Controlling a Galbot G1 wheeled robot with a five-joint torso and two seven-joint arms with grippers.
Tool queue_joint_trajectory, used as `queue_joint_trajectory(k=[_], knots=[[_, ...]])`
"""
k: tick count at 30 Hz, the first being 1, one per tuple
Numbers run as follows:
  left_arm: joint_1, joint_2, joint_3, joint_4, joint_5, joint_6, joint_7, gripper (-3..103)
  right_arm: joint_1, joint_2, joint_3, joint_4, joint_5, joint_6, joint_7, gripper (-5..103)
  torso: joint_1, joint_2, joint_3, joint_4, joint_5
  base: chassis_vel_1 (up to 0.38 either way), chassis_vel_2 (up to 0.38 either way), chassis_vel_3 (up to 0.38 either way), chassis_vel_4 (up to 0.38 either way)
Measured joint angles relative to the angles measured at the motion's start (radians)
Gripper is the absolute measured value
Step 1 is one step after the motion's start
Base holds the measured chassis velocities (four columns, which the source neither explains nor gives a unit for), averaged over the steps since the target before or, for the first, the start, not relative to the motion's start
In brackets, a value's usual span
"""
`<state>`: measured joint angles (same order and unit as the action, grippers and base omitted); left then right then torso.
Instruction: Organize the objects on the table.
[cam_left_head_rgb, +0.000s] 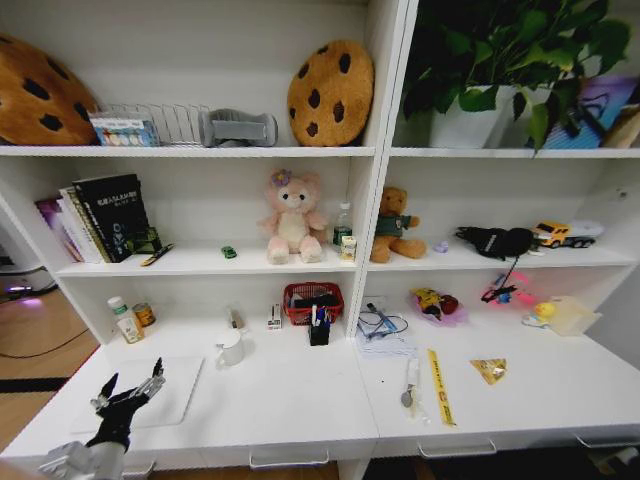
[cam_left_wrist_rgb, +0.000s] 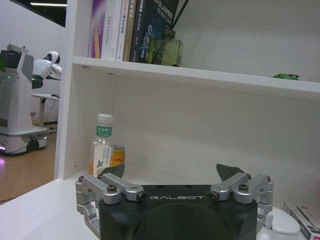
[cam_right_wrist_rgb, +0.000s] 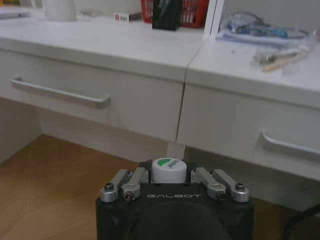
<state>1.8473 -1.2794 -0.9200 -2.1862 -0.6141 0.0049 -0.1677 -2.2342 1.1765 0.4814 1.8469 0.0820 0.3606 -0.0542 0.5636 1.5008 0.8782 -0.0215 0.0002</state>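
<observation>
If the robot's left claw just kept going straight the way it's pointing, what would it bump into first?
Probably the back wall, to the right of the small drink bottle and the can beside it, standing at the back of the table. The open left gripper points to the right of them; depth is hard to judge, but it should pass beside them to the back wall.

The tabletop (cam_left_head_rgb: 300, 400) is smooth white laminate with a matt-to-satin finish; its drawer handle (cam_right_wrist_rgb: 60, 92) is brushed silver metal. The laptop (cam_left_head_rgb: 150, 395) lies flat with a pale, matt lid. The left tool (cam_left_head_rgb: 128, 390) has a matt black plastic body, bare silver metal linkages with screw heads, and dark fingertips (cam_left_wrist_rgb: 231, 172). The right tool (cam_right_wrist_rgb: 172, 187) has the same black housing and metal links, closed around a white plastic cap (cam_right_wrist_rgb: 169, 169) with a green label. The floor (cam_right_wrist_rgb: 65, 185) is wood-grained with a low sheen. The bottle (cam_left_wrist_rgb: 101, 150) is clear plastic with a printed paper label. The bear (cam_left_head_rgb: 294, 220) is pink plush cloth. The basket (cam_left_head_rgb: 312, 300) is red perforated plastic.
</observation>
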Motion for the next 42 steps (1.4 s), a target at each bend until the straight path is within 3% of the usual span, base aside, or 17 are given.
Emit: queue_joint_trajectory(k=[4,16,24,33,42], knots=[[-0.003,0.000,0.005,-0.020,0.019,0.024,-0.017,100,0.147,-0.006,-0.042,-0.190,0.076,-0.001,-0.015,31,0.000,0.000,0.000,0.0002,-0.0001,0.000,0.000,0.000,0.000],[0.010,0.001,0.013,-0.055,0.055,0.053,-0.048,100,0.454,-0.010,-0.099,-0.604,0.128,0.039,-0.046,31,0.000,0.000,0.000,0.0000,-0.0002,0.000,0.000,0.000,0.000],[0.020,-0.007,0.024,-0.071,0.079,0.061,-0.061,100,0.665,0.031,-0.117,-0.784,0.212,0.047,-0.078,31,0.000,0.000,0.000,0.0003,-0.0001,0.000,0.000,0.000,0.000],[0.038,0.003,0.011,-0.083,0.079,0.068,-0.067,100,0.885,0.034,-0.154,-1.013,0.207,0.069,-0.107,31,0.000,0.000,0.000,0.0001,-0.0003,0.000,0.000,0.000,0.000],[0.027,0.002,0.018,-0.073,0.082,0.075,-0.071,100,1.010,0.055,-0.166,-1.115,0.199,0.079,-0.113,31,0.000,0.000,0.000,0.0004,-0.0002,0.000,0.000,0.000,0.000]])
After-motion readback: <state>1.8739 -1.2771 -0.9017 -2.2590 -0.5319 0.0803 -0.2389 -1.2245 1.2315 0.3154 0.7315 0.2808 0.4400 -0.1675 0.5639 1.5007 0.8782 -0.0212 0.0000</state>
